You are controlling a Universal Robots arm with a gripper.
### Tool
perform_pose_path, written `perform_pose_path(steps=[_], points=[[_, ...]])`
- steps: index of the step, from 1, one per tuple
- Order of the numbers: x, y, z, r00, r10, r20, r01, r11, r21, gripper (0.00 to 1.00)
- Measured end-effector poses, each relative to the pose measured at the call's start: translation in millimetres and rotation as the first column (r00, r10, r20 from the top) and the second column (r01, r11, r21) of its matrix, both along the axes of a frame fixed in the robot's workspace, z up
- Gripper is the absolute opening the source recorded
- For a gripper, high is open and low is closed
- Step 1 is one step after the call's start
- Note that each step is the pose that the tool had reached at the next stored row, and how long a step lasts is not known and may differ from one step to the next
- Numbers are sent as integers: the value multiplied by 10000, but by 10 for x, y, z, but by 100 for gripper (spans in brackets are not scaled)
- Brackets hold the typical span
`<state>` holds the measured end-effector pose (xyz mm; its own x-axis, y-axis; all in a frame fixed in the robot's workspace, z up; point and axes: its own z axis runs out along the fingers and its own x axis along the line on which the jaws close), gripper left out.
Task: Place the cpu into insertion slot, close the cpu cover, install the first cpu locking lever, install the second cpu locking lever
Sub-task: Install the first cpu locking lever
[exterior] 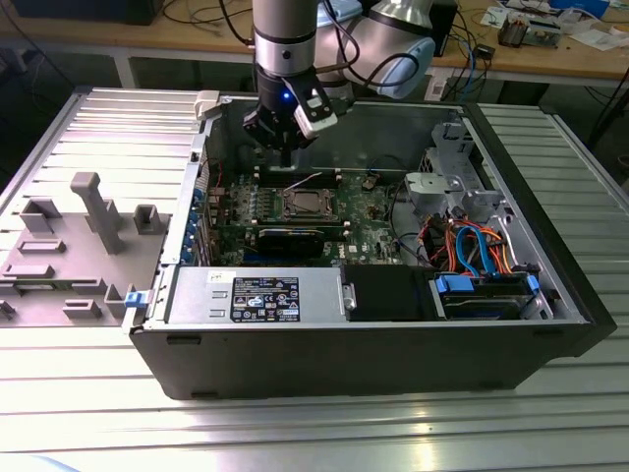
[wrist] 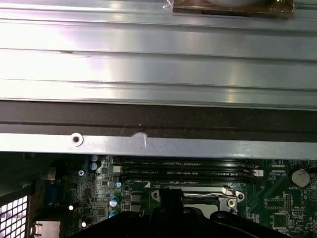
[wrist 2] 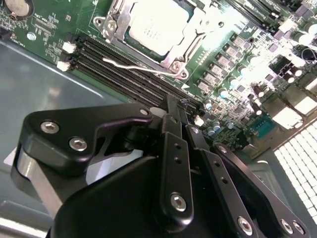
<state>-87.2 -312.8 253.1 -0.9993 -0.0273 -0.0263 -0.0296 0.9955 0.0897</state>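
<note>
The cpu [wrist 2: 156,25] lies flat in the insertion slot on the green motherboard [exterior: 369,221], dull silver top up. The cpu cover [wrist 2: 115,22] lies down around it as a silver frame, hiding the slot's contacts. A thin wire locking lever [wrist 2: 133,66] runs along the socket's edge beside the memory slots, and in the exterior view the lever [exterior: 303,181] looks slightly raised. My gripper [exterior: 286,163] hangs just behind the socket near the case's back wall. In the second wrist view the gripper [wrist 2: 178,105] is shut with nothing in it, its tip over the memory slots.
Long black memory slots [wrist 2: 124,62] lie between gripper and socket. A coin battery [wrist: 299,177] sits on the board. The case's back wall [wrist: 148,119] stands close behind. A power supply [exterior: 256,295] and a drive cage with cables [exterior: 472,251] occupy the front and the exterior view's right.
</note>
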Motion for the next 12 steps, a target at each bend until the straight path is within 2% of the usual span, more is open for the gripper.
perform_pose_path(steps=[6, 12], points=[[73, 0, -61, 10000, 1, 1, -1, 10000, -10, 11], [214, 0, -136, 10000, 2, 1, -2, 10000, -10, 11]])
